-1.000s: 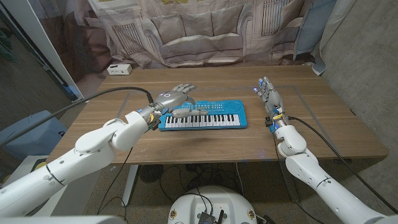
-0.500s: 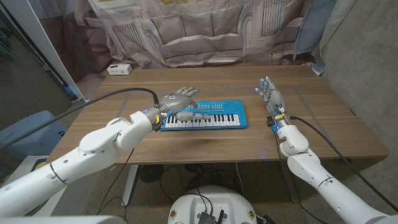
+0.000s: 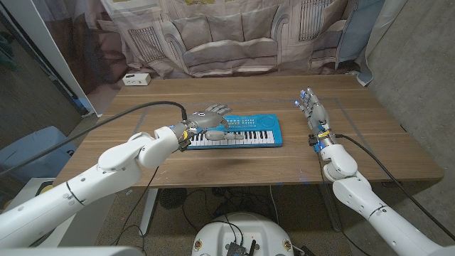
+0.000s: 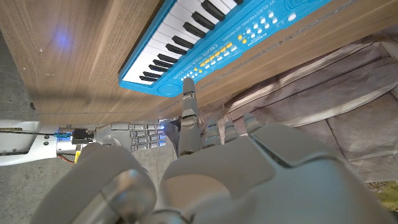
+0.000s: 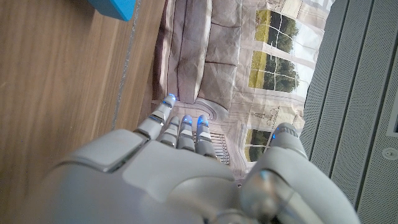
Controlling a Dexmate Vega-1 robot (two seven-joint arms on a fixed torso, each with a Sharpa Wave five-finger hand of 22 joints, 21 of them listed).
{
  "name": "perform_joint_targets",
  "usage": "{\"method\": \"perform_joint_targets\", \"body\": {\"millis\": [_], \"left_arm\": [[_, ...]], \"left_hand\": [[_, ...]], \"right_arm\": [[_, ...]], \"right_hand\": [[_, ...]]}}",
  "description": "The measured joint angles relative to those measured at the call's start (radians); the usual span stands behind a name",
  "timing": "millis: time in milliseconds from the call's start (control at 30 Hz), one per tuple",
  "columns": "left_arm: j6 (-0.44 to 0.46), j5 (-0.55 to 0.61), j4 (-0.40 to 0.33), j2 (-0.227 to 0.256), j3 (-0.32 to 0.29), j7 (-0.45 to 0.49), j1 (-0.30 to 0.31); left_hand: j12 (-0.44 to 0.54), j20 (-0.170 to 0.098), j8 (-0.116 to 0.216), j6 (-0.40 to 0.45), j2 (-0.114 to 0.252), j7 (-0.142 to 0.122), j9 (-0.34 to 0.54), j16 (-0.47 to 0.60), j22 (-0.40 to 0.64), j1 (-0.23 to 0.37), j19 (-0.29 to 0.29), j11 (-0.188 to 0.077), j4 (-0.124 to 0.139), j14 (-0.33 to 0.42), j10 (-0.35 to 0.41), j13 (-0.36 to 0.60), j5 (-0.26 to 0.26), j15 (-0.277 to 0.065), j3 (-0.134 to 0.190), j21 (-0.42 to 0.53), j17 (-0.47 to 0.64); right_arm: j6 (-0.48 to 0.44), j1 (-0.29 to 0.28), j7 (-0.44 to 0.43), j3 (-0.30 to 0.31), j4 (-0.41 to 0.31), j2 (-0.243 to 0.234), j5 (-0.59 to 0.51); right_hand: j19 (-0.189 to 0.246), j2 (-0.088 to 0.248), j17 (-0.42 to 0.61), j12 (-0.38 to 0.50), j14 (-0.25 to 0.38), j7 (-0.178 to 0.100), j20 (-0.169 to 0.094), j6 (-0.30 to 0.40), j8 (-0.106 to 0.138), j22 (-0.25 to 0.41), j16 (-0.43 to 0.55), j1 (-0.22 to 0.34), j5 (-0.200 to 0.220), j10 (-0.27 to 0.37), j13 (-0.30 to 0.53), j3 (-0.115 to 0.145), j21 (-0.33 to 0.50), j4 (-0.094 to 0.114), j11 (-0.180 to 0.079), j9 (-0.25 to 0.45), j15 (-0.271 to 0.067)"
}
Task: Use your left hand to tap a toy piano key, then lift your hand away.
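Observation:
A blue toy piano (image 3: 242,132) with white and black keys lies in the middle of the wooden table (image 3: 213,163). My left hand (image 3: 208,120) hovers low over the piano's left end, holding nothing, fingers apart. In the left wrist view one finger (image 4: 188,112) reaches out toward the piano (image 4: 217,37); whether it touches a key I cannot tell. My right hand (image 3: 311,108) hovers on its edge above the table to the right of the piano, fingers straight and empty. It also appears in its own wrist view (image 5: 161,174) beside the piano's corner (image 5: 115,7).
A small white box (image 3: 135,79) sits at the table's far left corner. A printed fabric backdrop (image 3: 234,35) hangs behind the table. A black cable (image 3: 121,117) runs along my left arm above the table's left side.
My left hand has shifted slightly right and toward me and has sunk lower over the piano's left end. The right hand has stayed in place.

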Motion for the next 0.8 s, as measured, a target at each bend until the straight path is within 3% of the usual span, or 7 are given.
{"method": "perform_joint_targets", "body": {"millis": [467,800], "left_arm": [[0.004,0.001,0.006,-0.008,0.046,-0.032,-0.034],[0.033,0.05,0.012,-0.016,0.074,-0.072,-0.052]], "left_hand": [[0.0,0.003,-0.004,-0.015,0.005,0.004,0.0,0.0,0.005,-0.005,-0.003,0.003,0.0,-0.023,-0.021,0.0,0.004,-0.002,0.0,0.0,0.0],[0.0,0.003,-0.008,-0.034,0.012,-0.016,0.0,0.0,0.005,-0.012,-0.003,-0.002,0.003,-0.028,-0.027,0.0,0.008,-0.007,-0.003,0.0,0.0]], "right_arm": [[-0.001,-0.008,-0.005,0.005,-0.012,-0.003,0.001],[0.006,-0.018,-0.008,0.009,-0.013,0.0,0.001]], "right_hand": [[0.0,0.0,0.0,0.0,0.0,0.0,0.0,0.0,0.0,0.0,0.0,0.0,0.0,0.0,0.0,0.0,-0.008,0.0,0.0,0.0,0.0],[0.004,0.0,0.0,0.0,0.0,0.0,0.004,0.0,0.0,0.0,0.0,0.0,0.0,0.0,0.0,-0.004,-0.008,-0.004,0.0,0.0,0.0]]}}
